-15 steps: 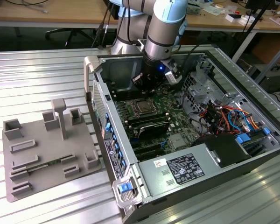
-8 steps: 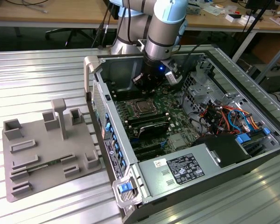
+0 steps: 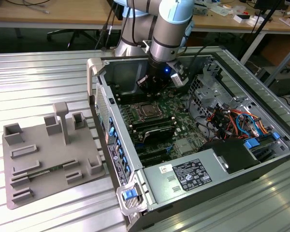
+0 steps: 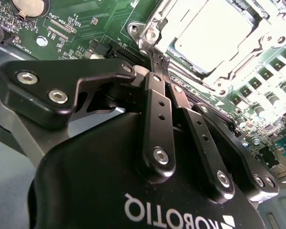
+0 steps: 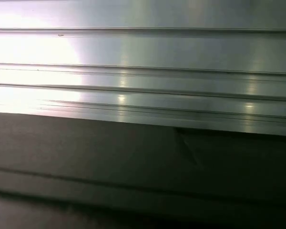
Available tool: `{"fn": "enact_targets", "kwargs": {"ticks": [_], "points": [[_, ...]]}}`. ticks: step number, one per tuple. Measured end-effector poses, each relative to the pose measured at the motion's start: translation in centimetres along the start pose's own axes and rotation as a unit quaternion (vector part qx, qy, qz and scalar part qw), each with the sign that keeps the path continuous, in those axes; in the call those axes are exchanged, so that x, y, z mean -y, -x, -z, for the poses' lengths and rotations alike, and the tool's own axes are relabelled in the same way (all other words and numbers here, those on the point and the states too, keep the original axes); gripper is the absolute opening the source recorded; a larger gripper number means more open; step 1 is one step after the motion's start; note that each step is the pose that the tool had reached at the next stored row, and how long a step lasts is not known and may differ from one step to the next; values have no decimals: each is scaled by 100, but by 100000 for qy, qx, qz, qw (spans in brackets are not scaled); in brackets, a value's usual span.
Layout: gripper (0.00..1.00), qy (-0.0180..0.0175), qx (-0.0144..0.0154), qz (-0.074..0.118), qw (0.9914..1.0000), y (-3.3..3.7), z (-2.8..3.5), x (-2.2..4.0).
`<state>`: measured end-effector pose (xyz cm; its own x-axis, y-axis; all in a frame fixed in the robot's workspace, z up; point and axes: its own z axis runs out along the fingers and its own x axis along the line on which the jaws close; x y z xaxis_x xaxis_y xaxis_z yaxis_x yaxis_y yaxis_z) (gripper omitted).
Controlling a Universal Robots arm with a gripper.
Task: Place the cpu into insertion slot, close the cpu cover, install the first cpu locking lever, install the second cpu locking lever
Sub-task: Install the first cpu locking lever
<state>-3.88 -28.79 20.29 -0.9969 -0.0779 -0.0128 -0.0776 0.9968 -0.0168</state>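
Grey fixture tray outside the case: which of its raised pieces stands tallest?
The T-topped post near the middle of the back of the fixture tray in the exterior view. It rises well above the squat open-top blocks around it.

Ribbed aluminium table [image 3: 38, 77] spans foreground, bright glare on its slats, strongest at exterior view's left. Same pale grooved metal [image 5: 143, 52] gleams in first wrist view, dark band beneath. Behind, long wooden workbench [image 3: 53, 14] runs along back, loose cables and small clutter on top. Office chair base [image 3: 70, 34] in shadow under it. Second wooden desk [image 3: 261, 21] at exterior view's right, metal legs, dark floor below.
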Motion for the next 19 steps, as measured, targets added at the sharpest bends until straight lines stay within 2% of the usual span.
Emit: {"fn": "enact_targets", "kwargs": {"ticks": [6, 8, 12, 14, 19], "points": [[11, 494, 27, -6, 99999, 0, 69, 17], [11, 801, 52, -9, 99997, -1, 98, 24], [11, 1719, 125, -24, 99985, -1, 157, 37], [11, 2050, 146, -28, 99979, -1, 183, 40], [11, 2507, 187, -39, 99968, 0, 271, 46]]}}
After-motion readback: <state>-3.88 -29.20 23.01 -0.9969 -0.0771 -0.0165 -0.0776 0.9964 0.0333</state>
